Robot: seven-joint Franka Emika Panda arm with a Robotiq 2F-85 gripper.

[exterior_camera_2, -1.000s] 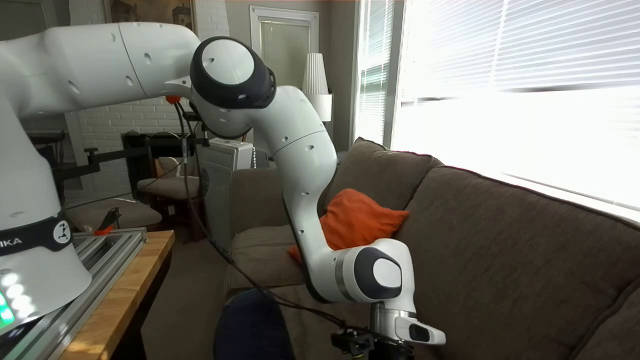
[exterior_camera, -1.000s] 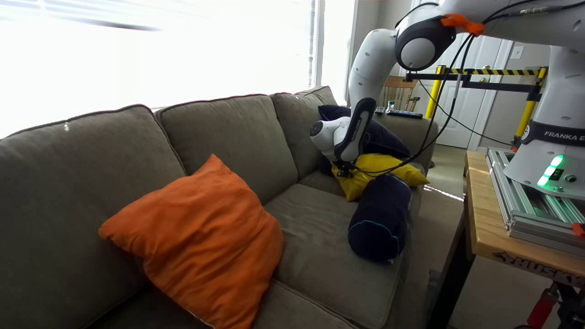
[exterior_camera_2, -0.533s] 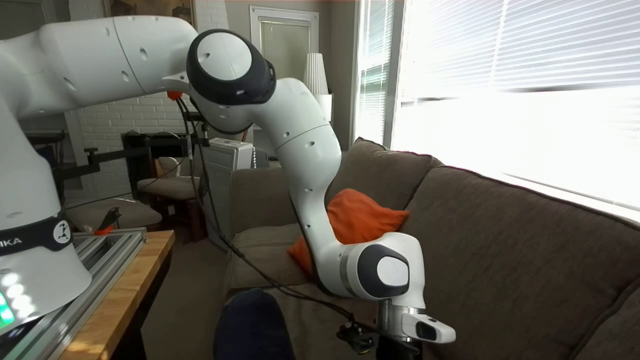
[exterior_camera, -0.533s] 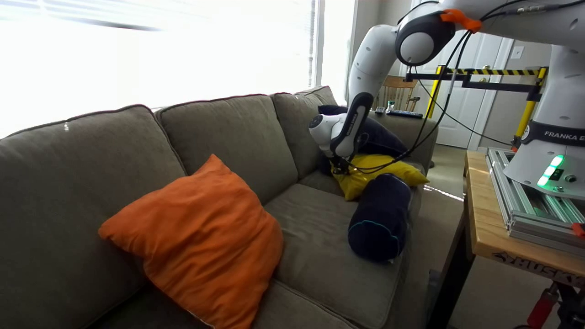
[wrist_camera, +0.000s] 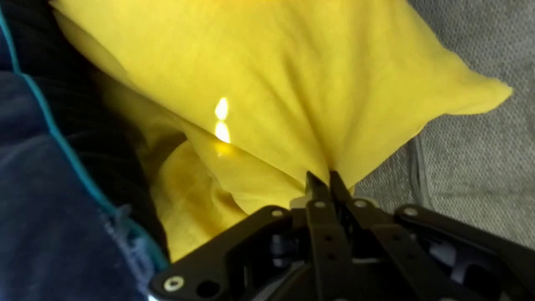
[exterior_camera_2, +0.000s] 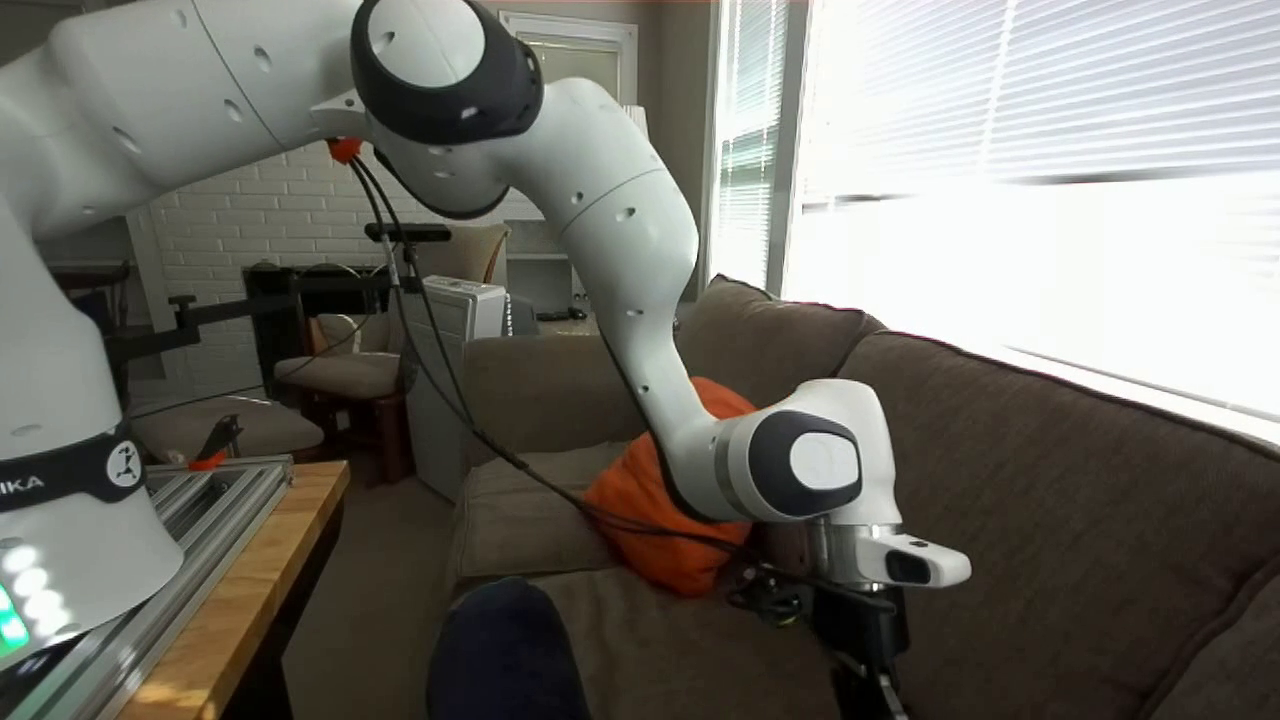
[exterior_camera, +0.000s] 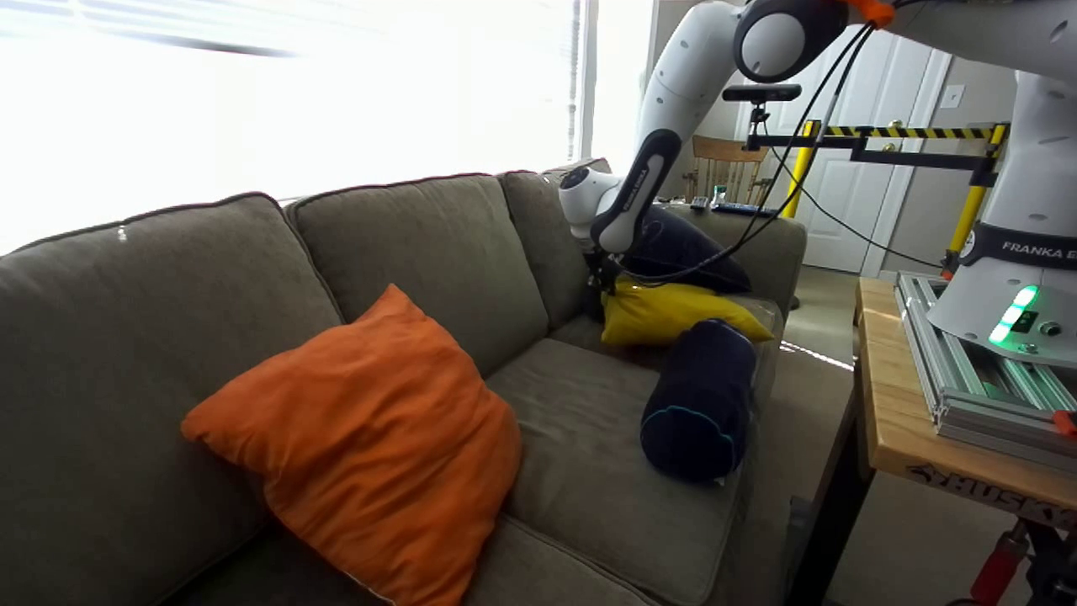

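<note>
A long sofa of grey-brown woven fabric [exterior_camera: 580,404] runs beneath a bright window with white blinds [exterior_camera_2: 1030,110]. Over it reaches a jointed white robot arm with black caps [exterior_camera_2: 610,210], its base mounted beside the sofa on a workbench with a pale wooden top [exterior_camera: 883,404]. A big square orange cloth cushion [exterior_camera: 370,446] leans against the sofa's back, well apart from the gripping end. A dark navy cloth cushion [exterior_camera: 686,252] rests by the far armrest [exterior_camera: 778,257], and just in front of it a soft yellow cloth cushion [exterior_camera: 665,320] lies on the seat, near a cylindrical navy fabric bolster with teal piping [exterior_camera: 698,404]. The black two-fingered gripper [wrist_camera: 322,177] has its fingers nearly together, pinching gathered cloth near one edge of the yellow cushion; folds fan out from the fingertips, and one corner juts free to the right in the wrist view. A slim dark remote control [exterior_camera: 745,209] lies on the armrest. Two small bright light spots [wrist_camera: 222,120] sit on the yellow cloth.
</note>
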